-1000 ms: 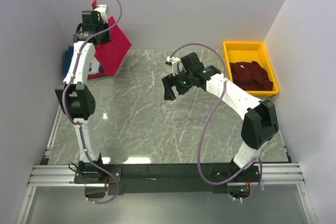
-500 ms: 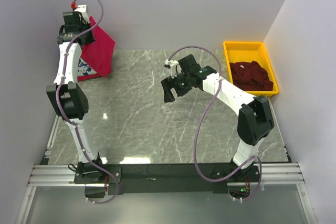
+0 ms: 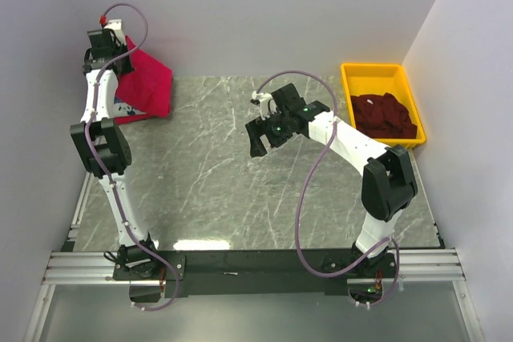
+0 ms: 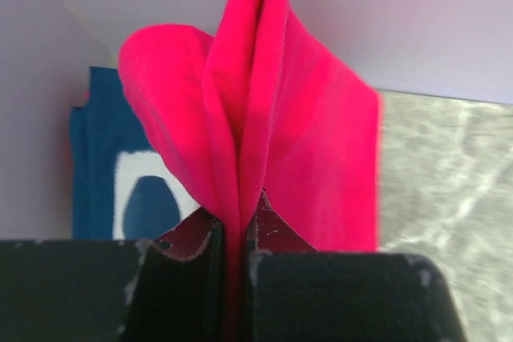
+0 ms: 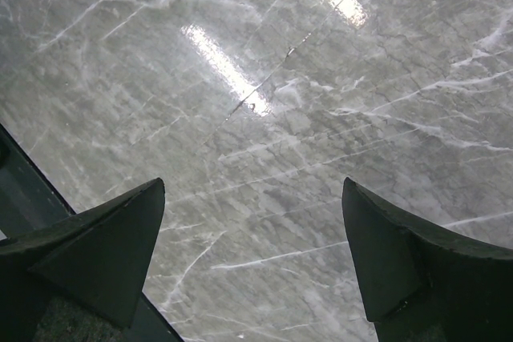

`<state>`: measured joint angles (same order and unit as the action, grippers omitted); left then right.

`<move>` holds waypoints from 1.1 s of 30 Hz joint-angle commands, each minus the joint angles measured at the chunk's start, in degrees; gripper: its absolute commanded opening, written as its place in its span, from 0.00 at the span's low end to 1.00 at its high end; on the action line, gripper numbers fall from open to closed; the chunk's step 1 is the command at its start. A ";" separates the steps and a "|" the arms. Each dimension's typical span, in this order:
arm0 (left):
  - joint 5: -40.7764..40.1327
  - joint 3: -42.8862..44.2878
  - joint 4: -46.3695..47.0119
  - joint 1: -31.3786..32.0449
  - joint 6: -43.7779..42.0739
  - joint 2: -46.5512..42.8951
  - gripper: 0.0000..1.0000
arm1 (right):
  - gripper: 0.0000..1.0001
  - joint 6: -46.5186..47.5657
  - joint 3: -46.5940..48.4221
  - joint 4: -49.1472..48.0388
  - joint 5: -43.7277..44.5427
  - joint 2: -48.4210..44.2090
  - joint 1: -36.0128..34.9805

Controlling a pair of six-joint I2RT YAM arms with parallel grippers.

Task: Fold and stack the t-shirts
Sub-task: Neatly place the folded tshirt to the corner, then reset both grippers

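Yellow bin (image 3: 372, 70) of maroon t-shirts (image 3: 387, 114)

The shirt stack (image 3: 122, 107) sits far left; bin (image 3: 371, 68) holding shirts (image 3: 386, 115) far right.

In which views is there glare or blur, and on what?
Right wrist view: two bright glare streaks on the table, and the open right end effector looks soft at the lower edge. Left wrist view: the red t-shirt, close to the lens, is blurred, as is the navy t-shirt behind. Top view: even light, small reflections on the table's near part.
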<state>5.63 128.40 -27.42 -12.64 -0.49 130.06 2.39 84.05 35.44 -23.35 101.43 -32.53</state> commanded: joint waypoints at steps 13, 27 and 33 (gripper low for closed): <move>-7.91 2.74 10.89 -4.14 -5.40 4.41 0.00 | 0.98 0.24 1.82 0.68 1.12 0.61 -0.25; -4.50 2.03 6.34 -5.90 -2.50 -2.26 0.99 | 0.98 0.33 1.29 0.59 3.32 -1.93 0.89; 8.95 1.51 -2.53 -5.38 0.05 -11.74 0.99 | 0.98 -0.63 1.47 0.33 3.05 -5.01 6.42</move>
<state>6.00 128.57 -26.50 -18.41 -2.92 128.44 2.39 84.07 36.25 -20.69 101.03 -29.19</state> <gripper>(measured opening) 0.995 0.980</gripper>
